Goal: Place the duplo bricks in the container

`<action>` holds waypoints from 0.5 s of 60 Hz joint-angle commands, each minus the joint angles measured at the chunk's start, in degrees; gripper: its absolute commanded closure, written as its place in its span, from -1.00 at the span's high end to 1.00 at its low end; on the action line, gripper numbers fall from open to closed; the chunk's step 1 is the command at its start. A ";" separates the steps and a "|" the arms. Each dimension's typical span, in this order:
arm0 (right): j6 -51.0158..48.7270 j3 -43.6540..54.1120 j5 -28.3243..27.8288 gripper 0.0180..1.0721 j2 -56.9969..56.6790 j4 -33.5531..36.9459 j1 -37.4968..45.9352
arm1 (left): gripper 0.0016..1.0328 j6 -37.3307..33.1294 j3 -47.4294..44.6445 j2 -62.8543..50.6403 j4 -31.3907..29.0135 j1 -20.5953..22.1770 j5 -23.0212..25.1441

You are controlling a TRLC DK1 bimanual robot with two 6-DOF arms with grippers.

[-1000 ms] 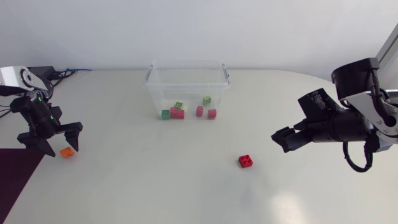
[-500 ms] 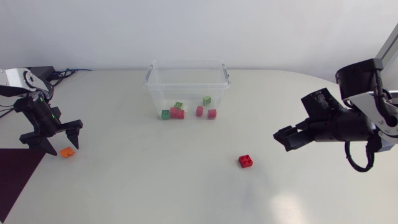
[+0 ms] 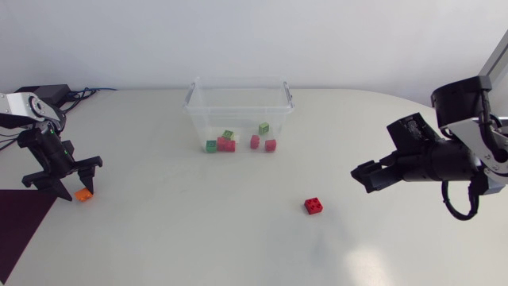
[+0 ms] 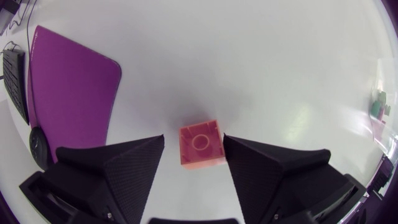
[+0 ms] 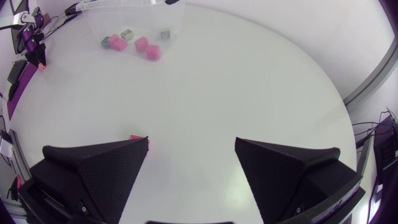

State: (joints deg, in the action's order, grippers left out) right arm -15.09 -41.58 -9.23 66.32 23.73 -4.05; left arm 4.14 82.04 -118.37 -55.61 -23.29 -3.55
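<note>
Since a second ago the left arm has drawn back a little toward the counter's (image 3: 198, 230) left edge, while the orange brick (image 3: 84, 195) has kept its place; the right arm has edged slightly toward its own side. The left pincer (image 3: 70, 184) is spread and hangs low over the orange brick, which in the left wrist view lies on the counter between the two fingertips (image 4: 194, 138), hollow underside up, with a gap on the left side only. The right pincer (image 3: 363, 176) is also spread and holds nothing, hovering well apart from the red brick (image 3: 313, 206), which sits alone on the counter; in the right wrist view only an edge of it shows beside one finger. The clear container (image 3: 194, 119) stands at the counter's far side with seven bricks inside: three green and four red or pink. That makes nine bricks in all, two of them outside the container.
</note>
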 commanded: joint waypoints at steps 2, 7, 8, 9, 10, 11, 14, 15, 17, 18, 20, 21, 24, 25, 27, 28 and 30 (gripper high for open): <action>-1.17 1.59 -0.43 0.92 -0.49 -0.79 0.63 | 0.17 1.66 0.31 -0.29 0.16 -0.53 -0.40; -1.17 1.86 -0.61 0.92 -0.49 -1.05 0.71 | 0.13 1.75 0.05 0.15 0.42 -0.53 -0.40; -1.17 1.94 -0.78 0.92 -0.49 -1.14 0.80 | 0.12 1.75 0.05 0.15 0.42 -0.53 -0.40; -1.17 1.94 -0.87 0.92 -0.49 -1.14 0.89 | 0.12 1.75 0.05 0.15 0.42 -0.53 -0.40; -1.17 1.94 -0.96 0.92 -0.49 -1.23 0.89 | 0.12 1.75 0.05 0.15 0.42 -0.44 -0.40; -1.17 1.94 -1.05 0.92 -0.49 -1.14 0.98 | 0.12 1.75 0.05 0.24 0.42 -0.44 -0.40; -1.17 2.03 -1.14 0.92 -0.49 -1.14 1.07 | 0.10 1.75 -0.04 0.42 0.51 -0.44 -0.49; -1.17 2.03 -1.14 0.92 -0.49 -1.14 1.07 | 0.09 1.75 -0.04 0.50 0.60 -0.44 -0.49; -1.17 2.03 -1.14 0.92 -0.58 -1.14 1.07 | 0.07 1.75 -0.21 0.86 0.68 -0.44 -0.49; -1.17 1.94 -1.14 0.92 -0.58 -1.14 1.07 | 0.04 1.75 -0.39 1.12 0.95 -0.44 -0.49; -1.17 1.94 -1.14 0.92 -0.67 -1.23 1.15 | 0.03 1.75 -0.48 1.38 1.03 -0.44 -0.49; -1.17 1.94 -1.14 0.92 -0.67 -1.23 1.24 | 0.00 1.75 -0.48 1.56 1.12 -0.35 -0.49; -1.26 1.94 -1.22 0.92 -0.85 -1.31 1.42 | -0.05 1.83 -0.65 2.00 1.30 -0.35 -0.49; -1.26 1.94 -1.22 0.92 -0.85 -1.31 1.42 | -0.05 1.92 -0.74 2.00 1.39 -0.44 -0.49; -1.26 1.94 -1.40 0.92 -0.85 -1.49 1.59 | -0.07 1.92 -0.83 2.17 1.39 -0.44 -0.49; -1.26 1.94 -1.49 0.92 -0.85 -1.49 1.68 | -0.07 1.92 -0.83 2.17 1.39 -0.44 -0.49; -1.26 1.94 -1.66 0.92 -0.76 -1.49 1.86 | -0.07 1.92 -0.92 2.17 1.39 -0.44 -0.49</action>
State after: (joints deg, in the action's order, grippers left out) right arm -15.29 -41.01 -10.48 66.13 22.72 -2.94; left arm 4.56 82.02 -117.75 -54.15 -23.53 -3.57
